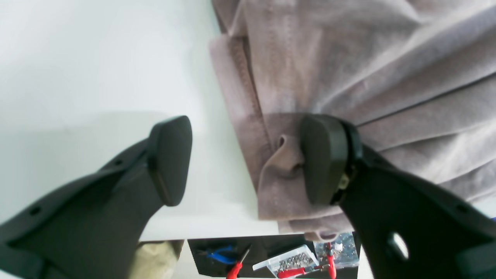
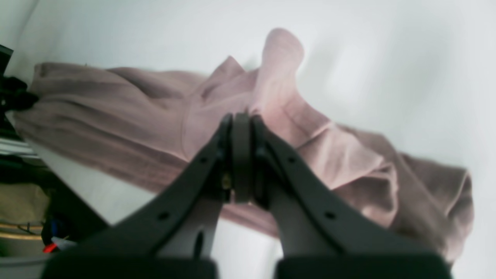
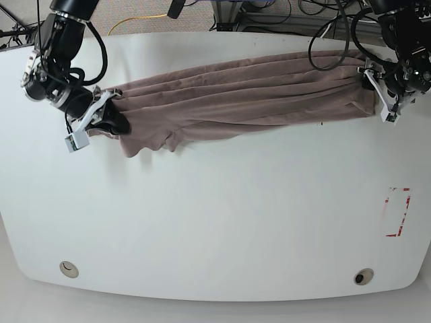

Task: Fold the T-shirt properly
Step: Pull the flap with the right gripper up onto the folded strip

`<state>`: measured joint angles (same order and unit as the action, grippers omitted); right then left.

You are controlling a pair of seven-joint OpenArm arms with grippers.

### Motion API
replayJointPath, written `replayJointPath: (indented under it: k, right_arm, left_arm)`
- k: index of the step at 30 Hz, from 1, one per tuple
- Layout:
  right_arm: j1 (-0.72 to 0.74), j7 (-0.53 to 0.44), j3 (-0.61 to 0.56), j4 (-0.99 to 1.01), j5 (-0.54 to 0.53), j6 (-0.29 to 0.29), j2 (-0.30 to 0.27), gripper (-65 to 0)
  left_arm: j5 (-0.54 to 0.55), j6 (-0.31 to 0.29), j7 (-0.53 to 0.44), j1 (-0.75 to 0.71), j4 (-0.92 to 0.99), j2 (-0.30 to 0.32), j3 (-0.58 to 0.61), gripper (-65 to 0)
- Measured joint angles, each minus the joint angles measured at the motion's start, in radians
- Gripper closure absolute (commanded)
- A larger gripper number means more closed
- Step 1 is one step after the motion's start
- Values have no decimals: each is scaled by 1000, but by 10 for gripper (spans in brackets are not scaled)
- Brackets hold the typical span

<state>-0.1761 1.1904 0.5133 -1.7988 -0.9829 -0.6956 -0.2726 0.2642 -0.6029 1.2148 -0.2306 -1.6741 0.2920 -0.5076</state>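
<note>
Shirt: I see the T-shirt [image 3: 236, 94] bunched into a long, creased band across the far half of the white table [image 3: 215, 222], stretched between my two arms.
Left gripper [image 1: 248, 162]: my jaws stand wide apart at the shirt's end; one finger rests against a fold of the hem, the other sits over bare table.
Right gripper [image 2: 241, 155]: my jaws are pressed fully together over the cloth; whether any cloth is pinched, I cannot tell.
Beyond the table edge: red-handled tools [image 1: 285, 267].

The left pincer [image 1: 248, 162] stands with jaws spread wide, one pad [image 1: 323, 159] pressed against cloth. The right pincer [image 2: 241, 155] has its jaws fully closed, pads [image 2: 241, 128] meeting flush.
</note>
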Motion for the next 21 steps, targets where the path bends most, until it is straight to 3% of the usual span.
replayJointPath:
  k: [5, 8, 10, 16, 18, 21]
  right_arm:
    - [-93, 2, 63, -52, -17, -1, 3, 0]
    - [-122, 3, 61, -42, -19, -1, 6, -36]
    - [-122, -1, 61, -3, -24, -1, 10, -105]
    - [-119, -3, 62, 100, -13, 0, 6, -442]
    - [-119, -13, 62, 103, -13, 0, 6, -488]
    - [-125, -26, 77, 61, -19, -1, 7, -480]
  left_arm:
    - [2, 0, -1, 0, 0, 0, 0, -408]
    - [1, 0, 0, 0, 0, 2, 0, -408]
    - [2, 0, 0, 0, 0, 2, 0, -408]
    - [-2, 0, 0, 1, 0, 3, 15, -408]
    - [-2, 0, 0, 0, -5, 3, 15, -408]
    - [2, -1, 6, 0, -13, 3, 15, -408]
